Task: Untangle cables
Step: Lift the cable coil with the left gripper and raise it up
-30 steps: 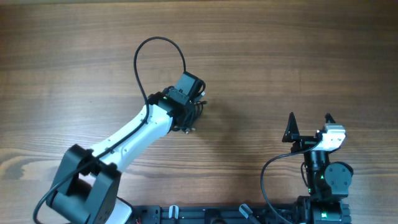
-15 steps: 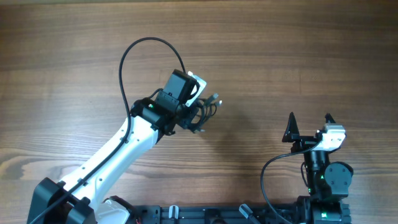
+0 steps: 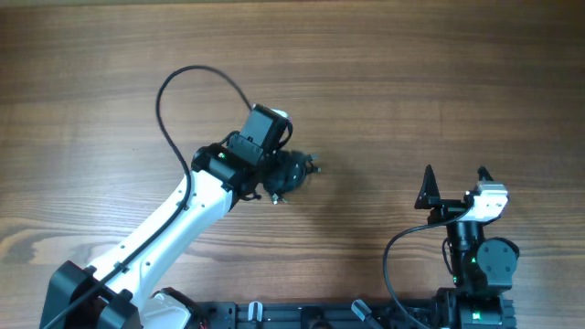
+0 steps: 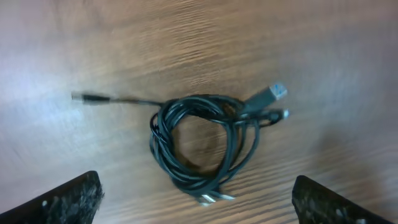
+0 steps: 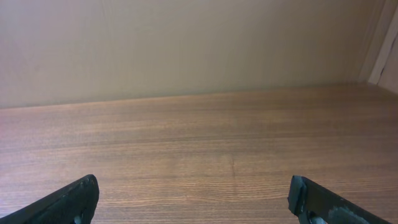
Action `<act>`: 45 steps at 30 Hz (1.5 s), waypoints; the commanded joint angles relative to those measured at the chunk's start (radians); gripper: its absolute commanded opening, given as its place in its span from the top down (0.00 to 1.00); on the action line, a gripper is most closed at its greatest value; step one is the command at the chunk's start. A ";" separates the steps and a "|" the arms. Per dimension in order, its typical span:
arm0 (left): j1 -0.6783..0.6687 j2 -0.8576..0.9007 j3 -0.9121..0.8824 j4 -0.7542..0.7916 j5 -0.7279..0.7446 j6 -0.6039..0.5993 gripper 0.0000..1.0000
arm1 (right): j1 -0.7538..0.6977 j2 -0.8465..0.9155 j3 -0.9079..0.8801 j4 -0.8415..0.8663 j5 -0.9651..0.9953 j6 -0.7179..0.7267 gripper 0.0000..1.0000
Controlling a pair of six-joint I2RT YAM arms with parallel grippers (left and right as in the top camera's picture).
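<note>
The cables [image 4: 163, 140] lie on the wooden table as one small coiled bundle of thin black cords. A silver-tipped plug [image 4: 273, 93] sticks out at the upper right and a loose end [image 4: 87, 98] trails left. My left gripper [image 4: 198, 210] hangs open above the bundle, its fingertips [image 4: 68, 202] wide apart and touching nothing. From overhead the cables [image 3: 306, 167] show just right of the left gripper [image 3: 281, 178]. My right gripper [image 3: 454, 183] stands open at the right, far from the bundle. In the right wrist view the right gripper [image 5: 196, 205] has only bare table between its fingers.
The left arm's own thick black cable [image 3: 178, 91] arches over the table behind the wrist. The right arm's base [image 3: 480, 265] sits at the table's front right edge. A pale wall [image 5: 186, 43] rises behind the table's far edge.
My left gripper has gone from shut on the bundle to fully open. The cables have dropped free and now lie on the table under it. The right arm has not moved.
</note>
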 commanded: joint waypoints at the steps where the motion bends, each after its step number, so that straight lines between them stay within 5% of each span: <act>1: 0.000 0.003 -0.020 0.006 0.015 -0.460 0.00 | 0.005 0.006 -0.003 0.002 -0.016 -0.012 0.00; 6: -0.006 0.007 -0.039 0.021 0.023 -0.546 0.06 | 0.005 0.006 -0.003 0.002 -0.016 -0.012 0.00; 12: -0.064 0.040 -0.039 0.074 0.060 -0.136 0.13 | 0.005 0.006 -0.003 0.002 -0.016 -0.012 0.00; 16: -0.078 0.113 -0.039 0.107 0.056 -0.074 0.13 | 0.005 0.006 -0.003 0.002 -0.016 -0.012 0.00; 20: -0.077 0.197 -0.039 0.203 0.056 -0.163 0.04 | 0.005 0.006 -0.003 0.002 -0.016 -0.012 0.00; 23: -0.076 0.235 -0.039 0.295 0.056 -0.345 0.00 | 0.005 0.006 -0.003 0.002 -0.016 -0.012 0.00; 28: -0.078 0.248 -0.039 0.382 0.056 -0.665 0.09 | 0.005 0.006 -0.003 0.002 -0.016 -0.012 0.00; 31: -0.080 0.268 -0.039 0.389 0.051 -0.721 0.19 | 0.005 0.006 -0.003 0.002 -0.016 -0.012 0.00; 40: -0.080 0.395 -0.039 0.367 0.053 -0.851 0.23 | 0.005 0.006 -0.003 0.002 -0.016 -0.012 0.00; 41: -0.080 0.395 -0.039 0.367 0.053 -0.850 0.27 | 0.005 0.006 -0.003 0.002 -0.016 -0.012 0.00; 45: -0.080 0.395 -0.039 0.368 0.052 -0.846 0.67 | 0.005 0.006 -0.003 0.002 -0.016 -0.012 0.00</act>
